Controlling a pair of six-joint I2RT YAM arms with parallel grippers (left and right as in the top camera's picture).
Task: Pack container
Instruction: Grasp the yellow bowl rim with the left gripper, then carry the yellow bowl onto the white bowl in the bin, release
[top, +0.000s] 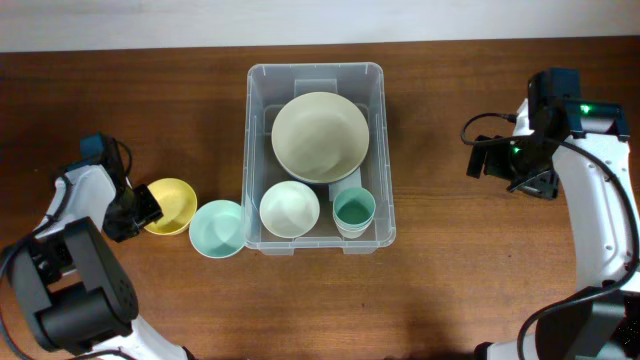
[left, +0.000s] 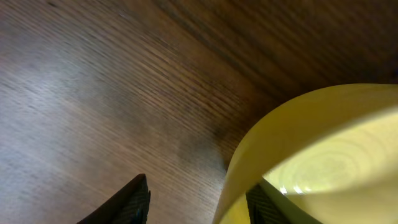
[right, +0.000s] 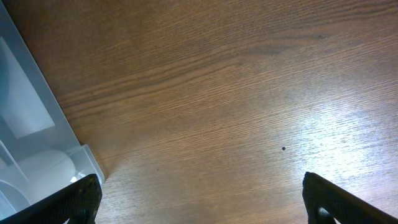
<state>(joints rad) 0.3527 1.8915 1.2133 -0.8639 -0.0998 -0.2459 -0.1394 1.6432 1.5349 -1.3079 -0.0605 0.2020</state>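
Observation:
The clear plastic container (top: 252, 150) stands mid-table and shows at the left edge of the right wrist view (right: 31, 106). It holds a large beige bowl (top: 320, 136), a small white bowl (top: 290, 209) and a green cup (top: 354, 210). A yellow bowl (top: 172, 205) and a mint bowl (top: 217, 228) sit on the table left of it. My left gripper (top: 140, 212) is half open and closing. In the left wrist view (left: 199, 199) its fingers straddle the yellow bowl's (left: 323, 143) left rim, one inside and one outside. My right gripper (top: 495, 160) is open and empty over bare table (right: 200, 186), right of the container.
The wooden table (top: 450, 280) runs to a pale wall edge at the back. The mint bowl touches the container's left wall and sits close beside the yellow bowl.

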